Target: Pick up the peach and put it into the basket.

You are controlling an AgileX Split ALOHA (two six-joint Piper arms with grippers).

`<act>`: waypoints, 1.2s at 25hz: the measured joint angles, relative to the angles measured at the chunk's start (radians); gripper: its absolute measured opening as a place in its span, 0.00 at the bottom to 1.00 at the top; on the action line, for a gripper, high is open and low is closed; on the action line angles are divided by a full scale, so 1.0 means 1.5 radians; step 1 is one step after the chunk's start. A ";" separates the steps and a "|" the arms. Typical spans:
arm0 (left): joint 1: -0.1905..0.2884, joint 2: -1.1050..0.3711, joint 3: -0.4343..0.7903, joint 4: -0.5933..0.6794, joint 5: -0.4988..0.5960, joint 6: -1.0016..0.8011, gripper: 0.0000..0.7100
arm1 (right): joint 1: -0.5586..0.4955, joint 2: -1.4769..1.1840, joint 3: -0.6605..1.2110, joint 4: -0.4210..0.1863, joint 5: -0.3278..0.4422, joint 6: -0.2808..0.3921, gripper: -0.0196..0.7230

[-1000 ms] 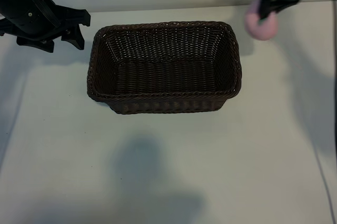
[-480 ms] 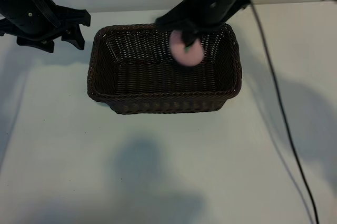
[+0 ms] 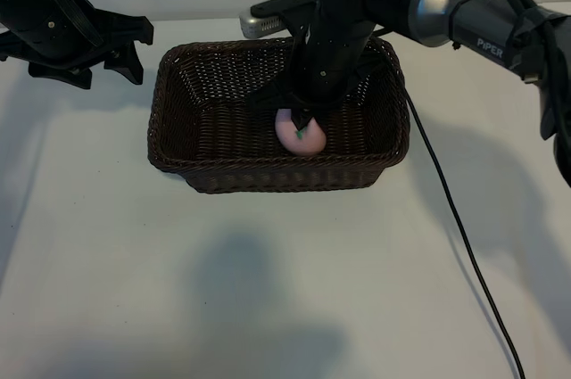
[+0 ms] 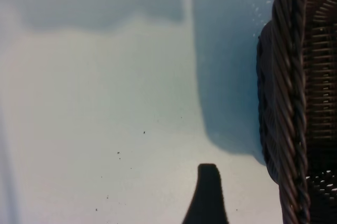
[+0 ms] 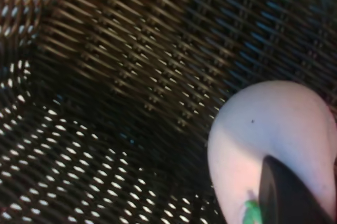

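Note:
The dark-brown wicker basket [image 3: 268,165] stands in the middle of the white table. My right gripper [image 3: 303,120] reaches down inside it, shut on the pale-pink peach [image 3: 293,134], which sits low against the basket's near wall; whether it rests on the floor I cannot tell. In the right wrist view one dark fingertip [image 5: 287,195] presses on the peach [image 5: 263,134] beside its green leaf mark, with basket weave [image 5: 121,66] all around. My left gripper [image 3: 138,51] is parked open at the far left, just outside the basket's corner [image 4: 295,103].
The right arm's black cable [image 3: 455,218] trails across the table to the right of the basket. Bare white tabletop [image 3: 268,290] stretches in front of the basket and to both sides.
My right arm has swung in from the far right with the peach, passed over the basket's rim and lowered the peach deep inside. The left arm has not moved.

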 joint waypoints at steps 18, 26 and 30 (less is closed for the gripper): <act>0.000 0.000 0.000 0.000 0.000 0.000 0.84 | 0.000 -0.033 -0.179 -0.035 0.144 0.001 0.75; 0.000 0.000 0.000 0.000 0.000 0.000 0.84 | -0.023 -0.039 -0.200 -0.060 0.148 0.012 0.73; 0.000 0.000 0.000 0.000 0.000 0.000 0.84 | -0.054 -0.040 -0.200 -0.061 0.148 0.012 0.73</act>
